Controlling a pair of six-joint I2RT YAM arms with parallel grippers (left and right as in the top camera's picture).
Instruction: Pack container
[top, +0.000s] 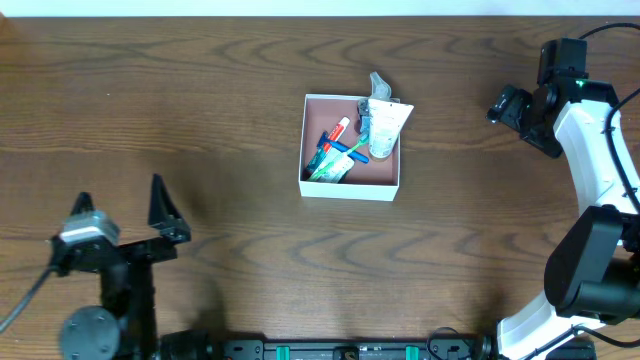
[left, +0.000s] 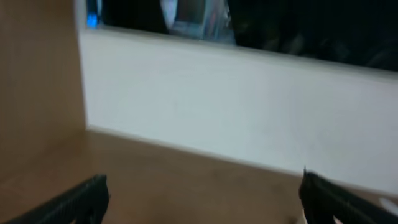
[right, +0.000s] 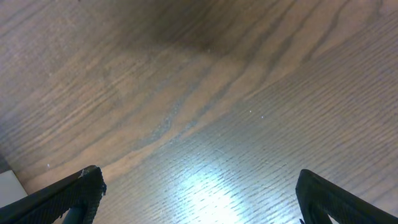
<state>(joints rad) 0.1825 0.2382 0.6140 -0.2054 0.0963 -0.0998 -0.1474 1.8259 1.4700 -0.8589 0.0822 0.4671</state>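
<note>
The container (top: 385, 184), a square white-walled box with a reddish-brown inside, sits at the table's middle in the overhead view. It holds several toiletries: a white tube (top: 385, 128), a red-and-white tube (top: 340, 129), a green-and-blue packet (top: 332, 163) and a clear wrapped item (top: 379, 85) sticking over the far rim. My left gripper (top: 122, 219) is open and empty at the front left, far from the box. My right gripper (top: 505, 104) is open and empty at the far right, over bare wood (right: 205, 124).
The left wrist view shows the wooden table (left: 186, 186) and a white wall (left: 236, 106) beyond its edge, with a dark strip above it. The right arm's white links (top: 590, 150) run down the right side. A rail (top: 350, 350) lies along the front edge.
</note>
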